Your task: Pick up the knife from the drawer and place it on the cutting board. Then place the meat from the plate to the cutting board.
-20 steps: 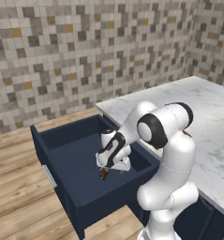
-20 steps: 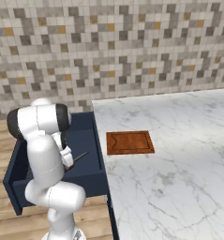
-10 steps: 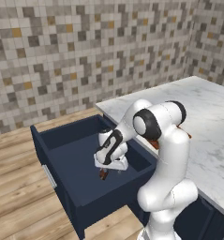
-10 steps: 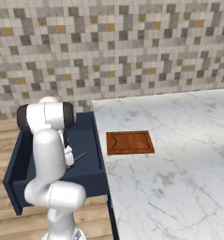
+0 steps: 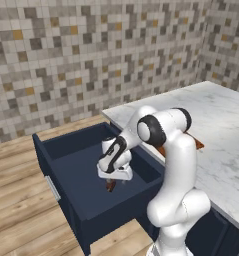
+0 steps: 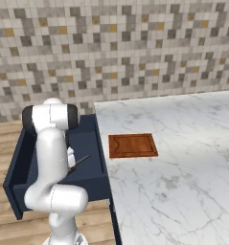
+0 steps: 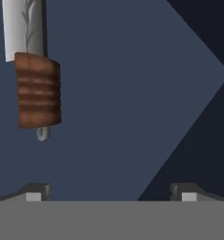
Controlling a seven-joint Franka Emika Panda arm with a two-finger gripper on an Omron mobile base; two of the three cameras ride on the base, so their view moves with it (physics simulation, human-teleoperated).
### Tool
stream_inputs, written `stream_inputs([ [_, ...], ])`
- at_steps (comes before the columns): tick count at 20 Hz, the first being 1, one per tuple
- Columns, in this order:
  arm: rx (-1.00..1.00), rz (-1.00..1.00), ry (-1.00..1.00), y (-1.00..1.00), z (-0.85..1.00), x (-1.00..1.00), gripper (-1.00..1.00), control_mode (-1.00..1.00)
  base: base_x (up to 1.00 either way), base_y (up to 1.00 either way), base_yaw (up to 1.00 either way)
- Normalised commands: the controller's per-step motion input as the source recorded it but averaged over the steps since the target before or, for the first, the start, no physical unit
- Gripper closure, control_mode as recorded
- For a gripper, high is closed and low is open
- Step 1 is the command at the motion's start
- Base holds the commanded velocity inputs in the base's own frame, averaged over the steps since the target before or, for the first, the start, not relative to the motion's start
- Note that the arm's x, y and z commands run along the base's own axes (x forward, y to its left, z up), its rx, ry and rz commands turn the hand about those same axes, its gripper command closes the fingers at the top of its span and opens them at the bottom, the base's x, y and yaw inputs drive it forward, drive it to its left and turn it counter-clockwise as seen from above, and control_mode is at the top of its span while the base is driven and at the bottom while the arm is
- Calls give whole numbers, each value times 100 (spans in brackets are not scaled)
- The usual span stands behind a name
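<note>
Knife point(image 7: 34, 70) lies flat on the floor of the drawer point(image 5: 66, 175), off to the left of my hand point(image 7: 108, 192), which is wide open and empty. Stiff, light, blade slick; I'd grab the ribbed handle. Right: cutting board point(image 6: 133, 145) on marble surface point(image 6: 183, 158), tiled wall point(image 6: 111, 43) behind.

Legible text, labels, brands, numbers, signs: none recorded. No marking can be read on any surface pictured.
</note>
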Motion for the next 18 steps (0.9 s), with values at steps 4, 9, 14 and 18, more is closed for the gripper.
stream_inputs([
  [4, 0, 0, 1, 9, -14, 22, -100, -100, 0, 0, 0],
  [9, 0, 0, 0, 6, -24, 15, -100, -100, 0, 0, 0],
  [14, 0, 0, 0, 2, -30, 5, -100, -100, 0, 0, 0],
  [18, 1, 0, -8, 0, -18, 0, -100, -100, 0, 0, 0],
])
